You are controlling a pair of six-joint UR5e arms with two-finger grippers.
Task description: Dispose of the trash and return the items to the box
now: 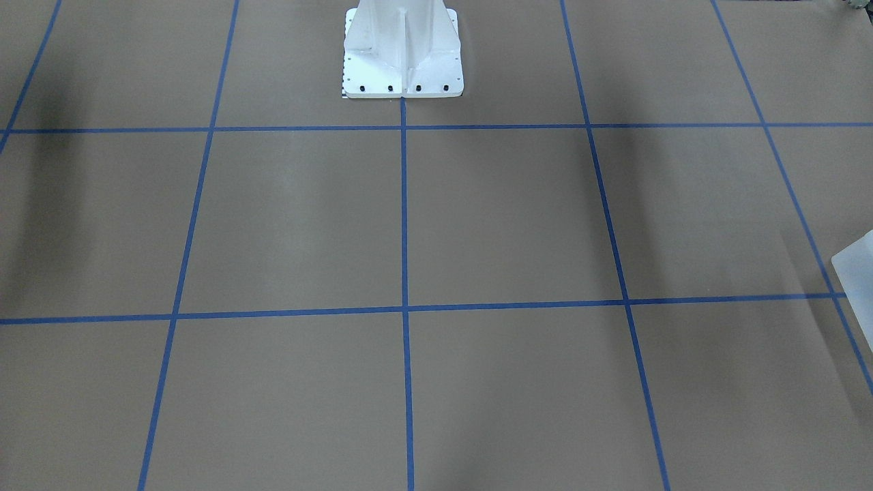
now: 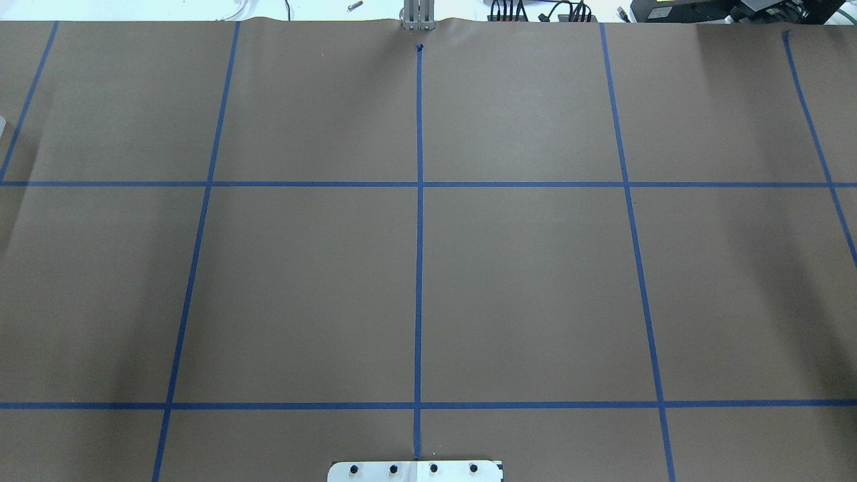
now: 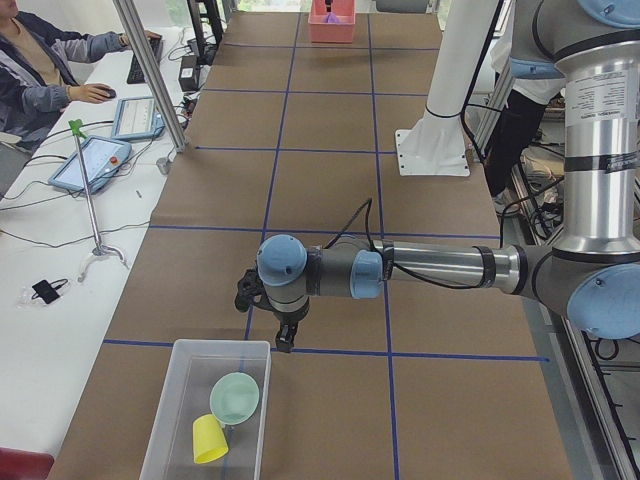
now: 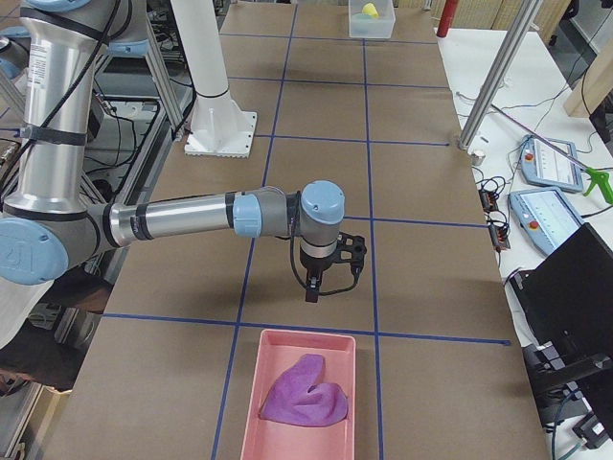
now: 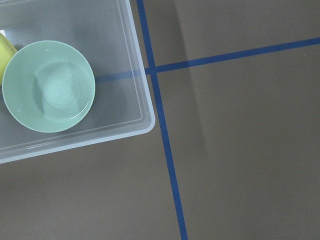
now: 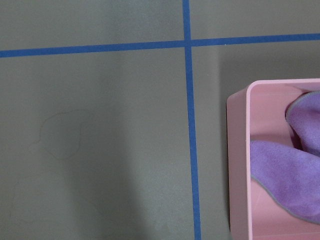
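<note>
A clear plastic box [image 3: 170, 420] at the table's left end holds a mint green bowl [image 3: 235, 397] and a yellow cup [image 3: 208, 440]. The left wrist view looks down on the box's corner [image 5: 145, 107], the bowl [image 5: 48, 86] and the cup's edge [image 5: 3, 52]. My left gripper [image 3: 286, 338] hangs just beyond the box's far corner; I cannot tell if it is open or shut. A pink bin [image 4: 273, 350] at the right end holds a purple cloth [image 4: 306, 395]. My right gripper [image 4: 329, 284] hangs just beyond the bin; I cannot tell if it is open or shut. The right wrist view shows the bin [image 6: 238, 165] and cloth [image 6: 285, 175].
The brown table carries a grid of blue tape [image 2: 419, 268]. The white robot base [image 1: 402, 51] stands at the robot's edge of the table. An operator [image 3: 40, 60] sits with tablets [image 3: 95, 160] on a side table. A box corner [image 1: 856, 266] shows at the edge.
</note>
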